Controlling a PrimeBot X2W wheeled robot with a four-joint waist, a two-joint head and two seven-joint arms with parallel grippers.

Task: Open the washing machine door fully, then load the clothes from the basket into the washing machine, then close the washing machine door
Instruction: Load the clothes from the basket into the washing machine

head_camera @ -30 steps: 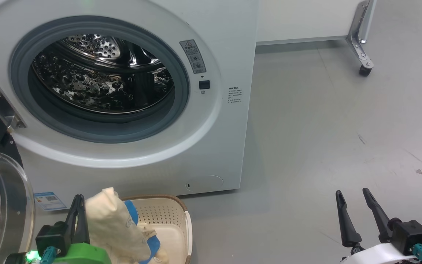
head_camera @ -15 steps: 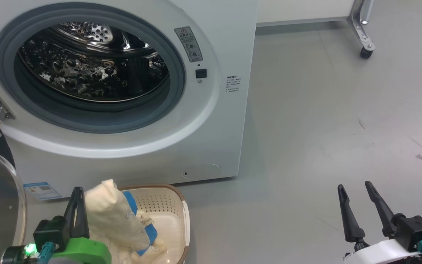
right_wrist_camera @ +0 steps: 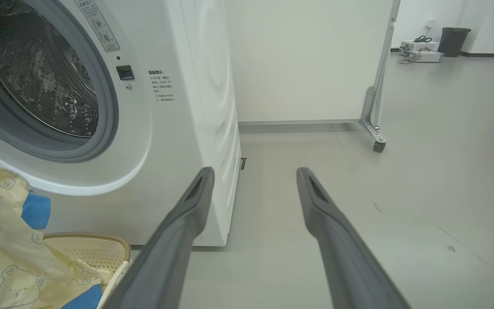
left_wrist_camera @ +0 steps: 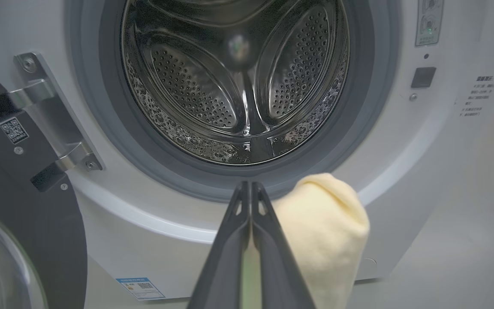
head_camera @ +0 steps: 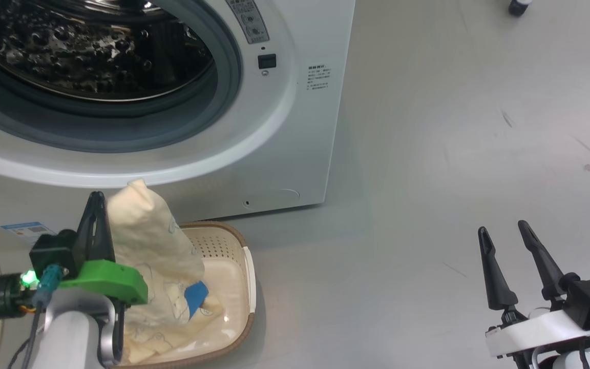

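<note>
Far left, the washing machine door hangs open. A blue label low on the washing machine carries print too small to read, perhaps with a QR code. The left pincer, upright, is clenched on the clothes above the basket. Far right, the right pincer stands released, fingers pointing up.

All three views toward washing machine

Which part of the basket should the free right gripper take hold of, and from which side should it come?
Probably the white side handle of the basket, approached from the robot's right with the open right gripper. That handle juts out and faces that gripper, while the clothes and the left gripper cover the other side.
</note>
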